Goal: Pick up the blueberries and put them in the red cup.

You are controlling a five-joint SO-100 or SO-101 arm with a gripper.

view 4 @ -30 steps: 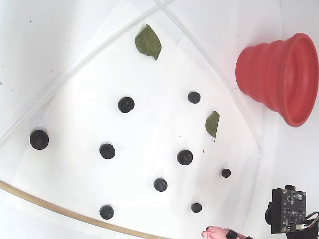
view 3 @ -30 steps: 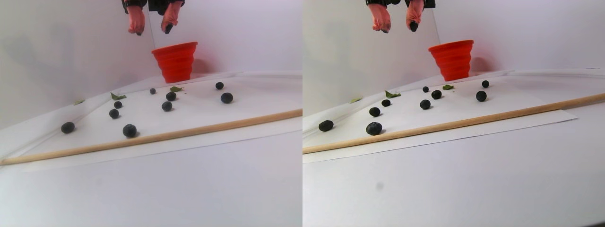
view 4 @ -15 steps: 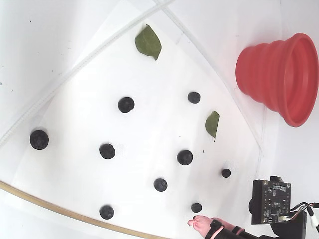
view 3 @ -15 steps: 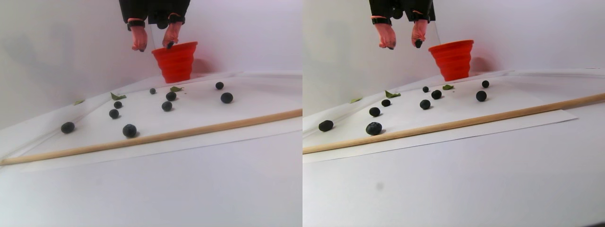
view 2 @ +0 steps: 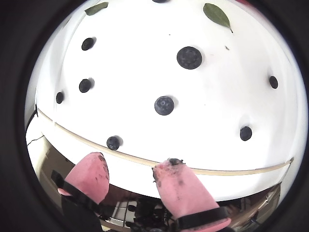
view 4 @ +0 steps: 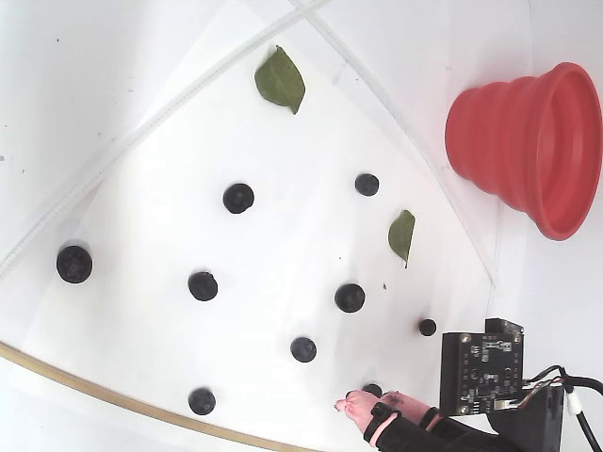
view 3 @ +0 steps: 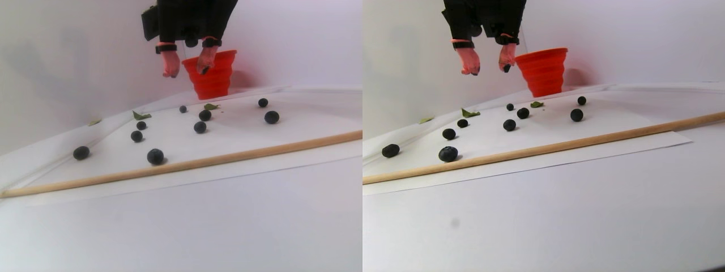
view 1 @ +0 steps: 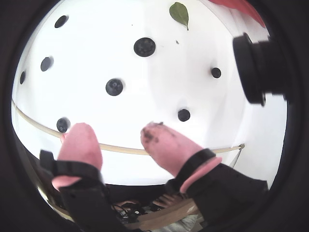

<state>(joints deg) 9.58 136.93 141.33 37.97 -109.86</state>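
Note:
Several blueberries [view 4: 350, 298] lie scattered on a white sheet [view 4: 151, 217]; both wrist views show them too, e.g. a blueberry [view 1: 144, 47] and another [view 2: 164, 105]. The red cup [view 4: 528, 151] stands upright beyond the sheet, at the back in the stereo pair view [view 3: 218, 79]. My gripper [view 3: 187, 71] hangs open in front of the cup, well above the sheet. Its pink fingertips [view 2: 171, 169] are stained dark, and nothing is between them in either wrist view [view 1: 116, 130]. In the fixed view one fingertip [view 4: 356, 407] partly covers a small berry [view 4: 373, 387].
A wooden dowel [view 3: 226, 156] lies across the sheet's near edge, also in a wrist view [view 2: 217, 170]. Two green leaves [view 4: 280, 80] [view 4: 401, 235] rest among the berries. A camera board [view 4: 480, 372] rides on the arm.
The gripper has come down from above the cup's rim to below rim height. In the fixed view it has moved further in over the sheet. It stays open throughout.

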